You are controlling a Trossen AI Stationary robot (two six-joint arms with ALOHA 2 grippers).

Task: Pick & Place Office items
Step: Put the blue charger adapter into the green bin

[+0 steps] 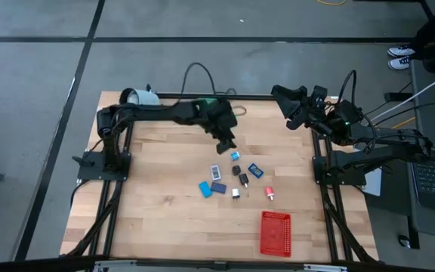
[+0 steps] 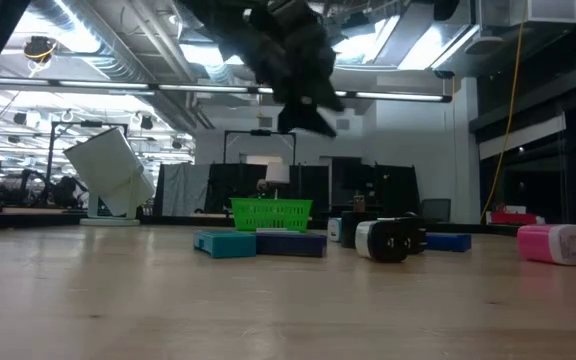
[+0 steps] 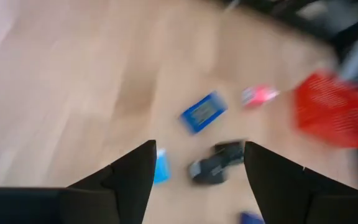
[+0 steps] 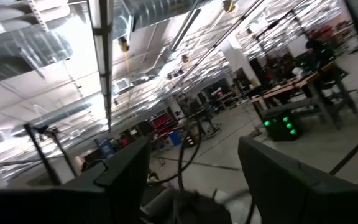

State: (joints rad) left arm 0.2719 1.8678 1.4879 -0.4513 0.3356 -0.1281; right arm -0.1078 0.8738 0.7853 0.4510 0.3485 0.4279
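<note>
Near the middle of the wooden bench (image 1: pixel 165 196), the office items (image 1: pixel 234 175) lie in a loose cluster: blue flat rectangles, small black pieces, white-blue bits and one red-white piece (image 1: pixel 269 194) at the cluster's edge. Taking this cluster as landmark, the left pincer (image 1: pixel 227 143) hangs just above its far edge, clear of the wood, fingers spread with nothing between them; its wrist view shows a blue rectangle (image 3: pixel 202 112) and a black piece (image 3: pixel 216 165) lying below and between the two dark fingers (image 3: pixel 129 180). A red mesh tray (image 1: pixel 276 233) lies near the cluster, toward the front bench edge on the right arm's side. A green mesh tray (image 2: pixel 270 213) shows behind the cluster in the low view; seen from above, the left arm covers most of it. A large white cylindrical device stands tilted at the far corner on the left arm's side, well apart. The right pincer (image 1: pixel 287 102) waits raised beyond the far right corner, well apart from the cluster, fingers spread and empty. Nothing lies between the left pincer and the items beneath it.
</note>
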